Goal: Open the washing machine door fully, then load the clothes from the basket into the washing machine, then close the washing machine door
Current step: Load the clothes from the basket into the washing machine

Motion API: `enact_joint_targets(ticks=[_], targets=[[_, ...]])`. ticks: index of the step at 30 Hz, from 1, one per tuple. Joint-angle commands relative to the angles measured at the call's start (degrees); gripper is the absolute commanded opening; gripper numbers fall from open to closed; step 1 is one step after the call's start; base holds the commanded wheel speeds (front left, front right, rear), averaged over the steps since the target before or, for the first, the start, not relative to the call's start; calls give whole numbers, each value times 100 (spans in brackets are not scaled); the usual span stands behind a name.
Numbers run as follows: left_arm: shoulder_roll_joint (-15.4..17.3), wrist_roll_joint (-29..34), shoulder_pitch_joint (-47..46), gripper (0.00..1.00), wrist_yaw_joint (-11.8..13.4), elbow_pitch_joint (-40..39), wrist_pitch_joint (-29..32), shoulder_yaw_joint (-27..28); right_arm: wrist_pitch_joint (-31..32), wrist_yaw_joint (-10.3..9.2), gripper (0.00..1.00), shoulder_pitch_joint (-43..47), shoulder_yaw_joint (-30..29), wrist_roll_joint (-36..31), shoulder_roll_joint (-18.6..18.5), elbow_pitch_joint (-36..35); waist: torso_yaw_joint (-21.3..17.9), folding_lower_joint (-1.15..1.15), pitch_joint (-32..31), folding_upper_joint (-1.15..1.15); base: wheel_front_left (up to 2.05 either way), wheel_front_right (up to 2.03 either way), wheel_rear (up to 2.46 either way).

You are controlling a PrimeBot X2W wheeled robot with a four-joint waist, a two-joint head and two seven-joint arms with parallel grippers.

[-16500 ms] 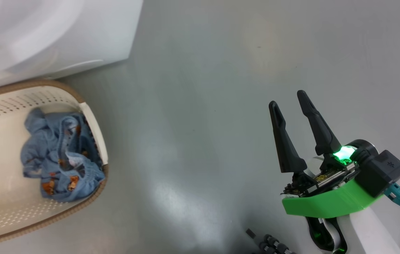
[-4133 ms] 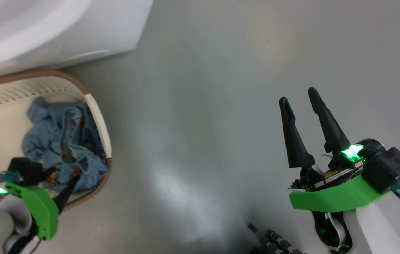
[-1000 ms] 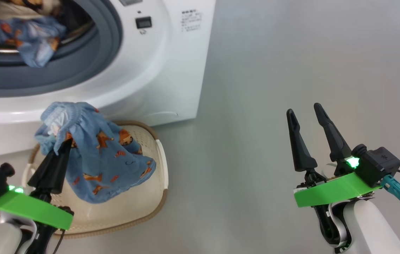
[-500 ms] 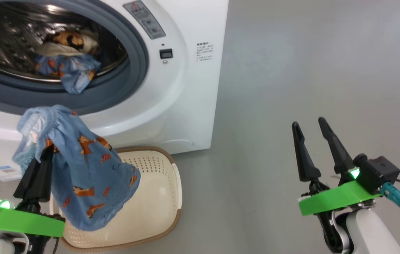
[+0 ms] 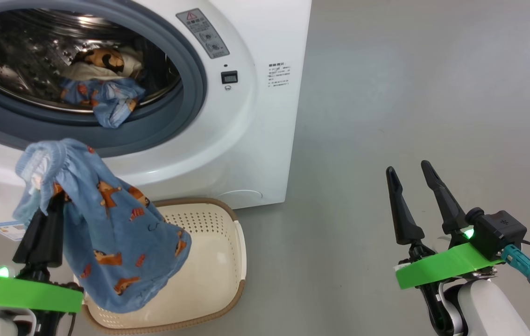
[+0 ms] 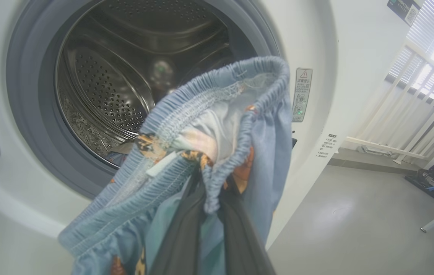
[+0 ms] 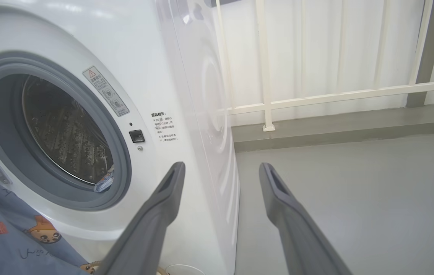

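Before the washer (image 5: pixel 246 116), the left gripper (image 5: pixel 52 205) is clamping tight on a blue garment (image 5: pixel 115 242), dangling it above the basket (image 5: pixel 220 261); more clothes (image 5: pixel 101 95) are lying in the drum (image 5: pixel 22 51), while the right gripper (image 5: pixel 408 169) is hanging well apart, jaws spread wide, holding nothing.

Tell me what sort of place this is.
Likely a laundry area in a test room or lab: a white front-loading washing machine with blue clothes in its drum, a perforated laundry basket on the bare grey floor, and a white railing beside it.
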Motion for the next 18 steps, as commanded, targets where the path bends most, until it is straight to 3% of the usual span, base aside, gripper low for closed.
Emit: enact_joint_targets(ticks=[1,9,18], targets=[[169,81,-282,0,-13,-76,-52,276,-46,32,100,-45,117,-93,-29,-138,-17,0,30,0,0,0,0],[273,189,-834,0,-13,188,-52,238,-46,32,100,-88,143,-184,-29,-297,-131,0,325,0,0,0,0],[544,9,-2004,0,-13,1018,-52,31,-46,32,100,-113,237,-283,-29,-607,-367,0,973,0,0,0,0]])
